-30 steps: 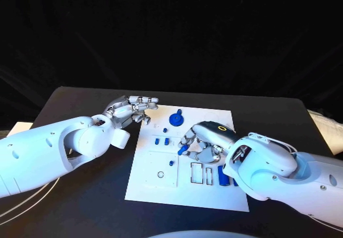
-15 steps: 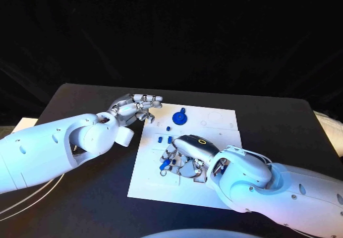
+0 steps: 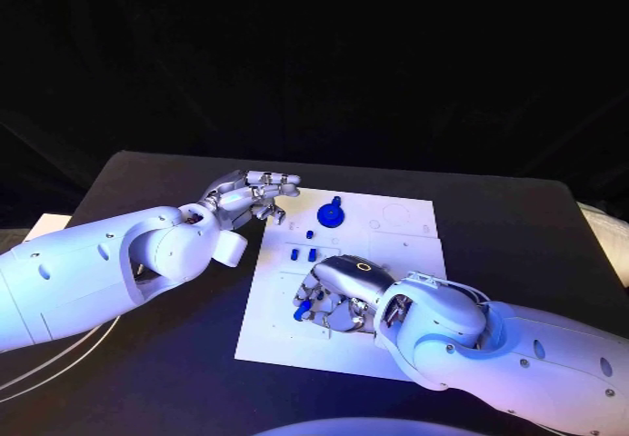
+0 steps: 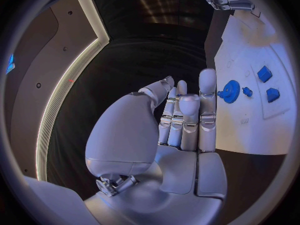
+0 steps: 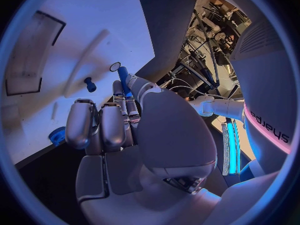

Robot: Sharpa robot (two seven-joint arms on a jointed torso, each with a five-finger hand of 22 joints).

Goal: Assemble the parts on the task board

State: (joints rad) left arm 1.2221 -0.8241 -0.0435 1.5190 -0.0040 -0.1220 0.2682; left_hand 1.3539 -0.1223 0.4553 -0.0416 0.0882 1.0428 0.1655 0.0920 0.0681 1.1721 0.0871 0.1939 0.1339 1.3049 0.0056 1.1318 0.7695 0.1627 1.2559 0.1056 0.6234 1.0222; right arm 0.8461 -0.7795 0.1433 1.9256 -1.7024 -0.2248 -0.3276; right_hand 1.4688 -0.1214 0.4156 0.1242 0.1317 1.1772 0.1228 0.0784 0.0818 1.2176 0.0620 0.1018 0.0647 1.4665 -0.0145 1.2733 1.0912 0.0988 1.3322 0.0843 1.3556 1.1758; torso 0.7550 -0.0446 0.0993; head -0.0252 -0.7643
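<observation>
While pinching a blue peg over the task board lower-centre, right hand; left hand upper left, fingers loosely curled, empty; gear and small blocks apparently seated, peg unplaced.

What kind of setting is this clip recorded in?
Probably a robotics lab or test cell: a black table under dark drapes carries a white task board with small blue parts, and the right wrist view shows cabling and equipment racks behind the robot.
</observation>
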